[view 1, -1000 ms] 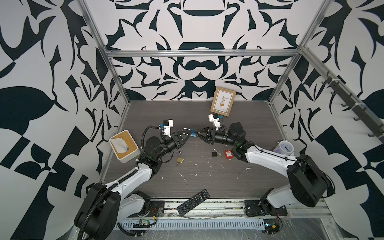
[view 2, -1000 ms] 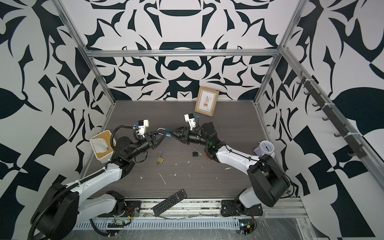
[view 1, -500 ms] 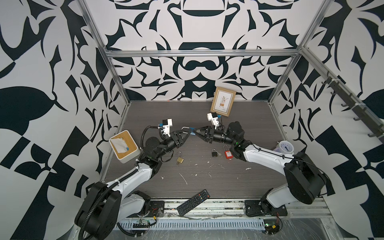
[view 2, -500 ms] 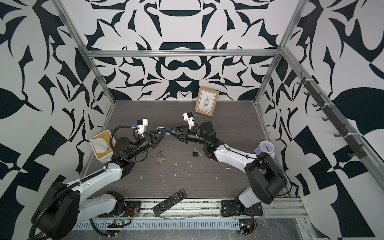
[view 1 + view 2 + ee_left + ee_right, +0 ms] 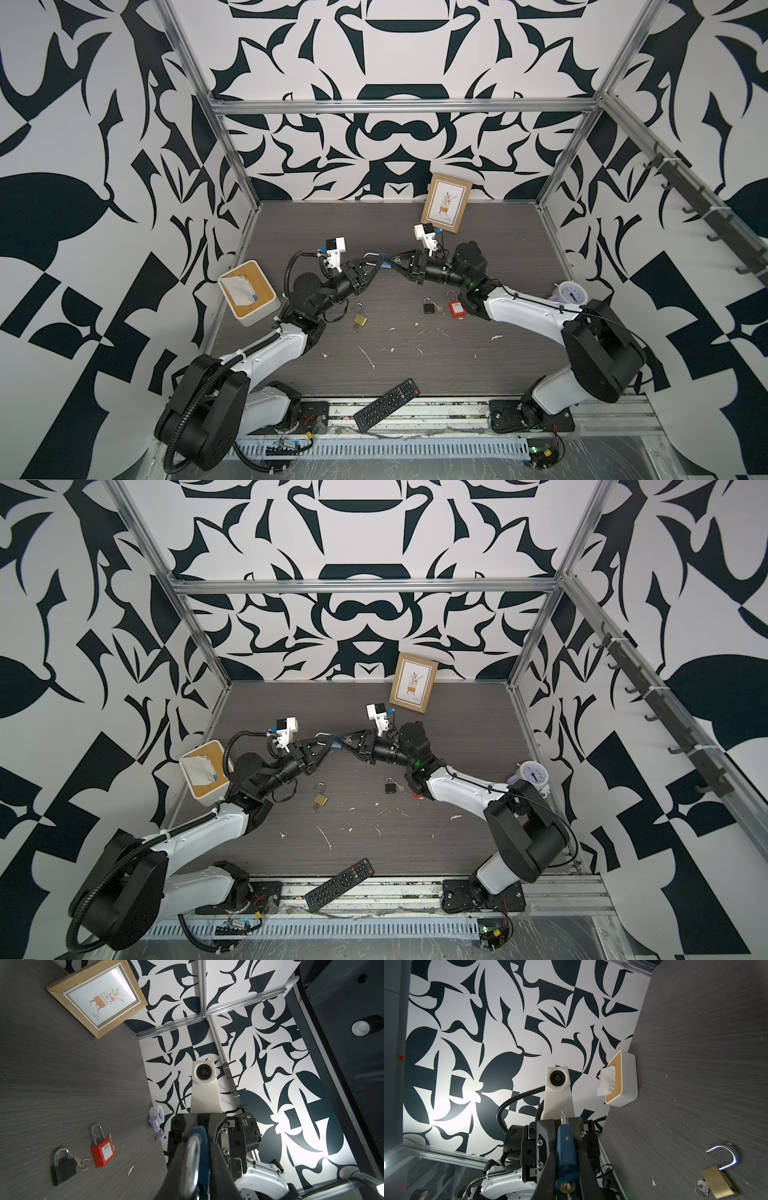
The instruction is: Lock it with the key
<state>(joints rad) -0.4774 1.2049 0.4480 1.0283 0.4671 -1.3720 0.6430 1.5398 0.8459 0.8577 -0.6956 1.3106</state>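
Holding the blue padlock mid-frame above the surface, my left gripper clamps its shackle end, my right gripper pinches its body; a key sits in it.

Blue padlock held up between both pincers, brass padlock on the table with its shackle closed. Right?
No: the brass padlock has its shackle open, per the right wrist view. The blue padlock is indeed up between the left pincer and right pincer.
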